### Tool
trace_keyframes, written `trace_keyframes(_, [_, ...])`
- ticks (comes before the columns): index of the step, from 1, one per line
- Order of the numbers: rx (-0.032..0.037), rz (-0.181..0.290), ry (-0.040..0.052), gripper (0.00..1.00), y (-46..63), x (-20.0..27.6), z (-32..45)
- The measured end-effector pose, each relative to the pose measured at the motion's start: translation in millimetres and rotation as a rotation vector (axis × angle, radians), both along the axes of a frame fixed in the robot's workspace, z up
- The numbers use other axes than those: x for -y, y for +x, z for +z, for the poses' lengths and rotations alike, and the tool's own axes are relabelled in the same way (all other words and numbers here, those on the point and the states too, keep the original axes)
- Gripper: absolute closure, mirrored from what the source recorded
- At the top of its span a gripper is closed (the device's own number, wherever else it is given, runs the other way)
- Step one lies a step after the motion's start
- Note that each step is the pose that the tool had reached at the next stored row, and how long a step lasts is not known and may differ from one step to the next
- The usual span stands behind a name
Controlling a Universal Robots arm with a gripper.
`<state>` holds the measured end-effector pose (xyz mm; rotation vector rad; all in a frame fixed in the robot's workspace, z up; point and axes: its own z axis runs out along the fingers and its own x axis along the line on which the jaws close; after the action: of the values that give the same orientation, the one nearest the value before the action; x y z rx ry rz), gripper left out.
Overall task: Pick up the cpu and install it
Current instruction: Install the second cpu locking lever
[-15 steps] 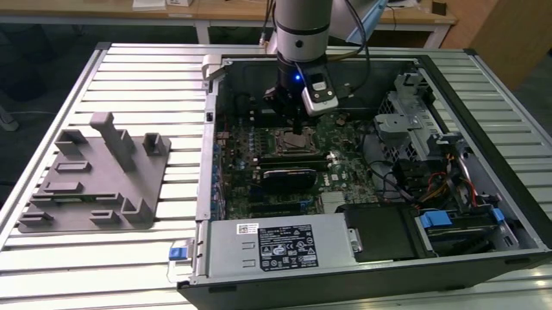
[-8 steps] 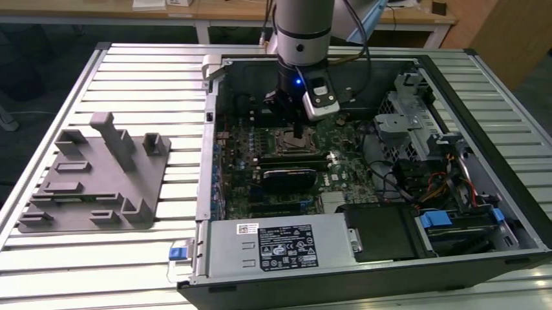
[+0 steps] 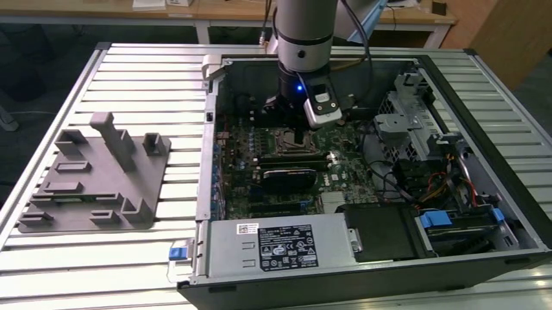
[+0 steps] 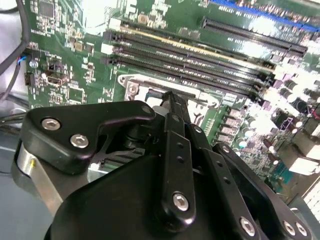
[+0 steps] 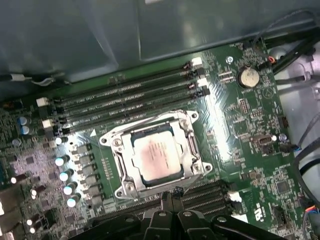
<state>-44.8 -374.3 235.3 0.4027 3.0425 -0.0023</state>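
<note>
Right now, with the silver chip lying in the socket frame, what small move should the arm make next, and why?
Probably a short straight lift. In the first wrist view the flat square silver-topped cpu sits level inside the metal-framed motherboard socket, and the black gripper stands at the socket's edge, apart from the chip. Rising would clear the frame without disturbing it.

cpu (image 5: 154, 157): shiny silver | motherboard (image 5: 240, 125): green | fixture tray (image 3: 90, 184): grey | hand (image 4: 172, 100): black | surface (image 3: 138, 84): pale, ribbed with stripes
</note>
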Motion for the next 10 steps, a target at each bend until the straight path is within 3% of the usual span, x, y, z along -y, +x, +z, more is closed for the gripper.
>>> trace_keyframes(10, [0.0001, 0.007, 0.0001, 0.89, 0.0, 9.9, -1.7])
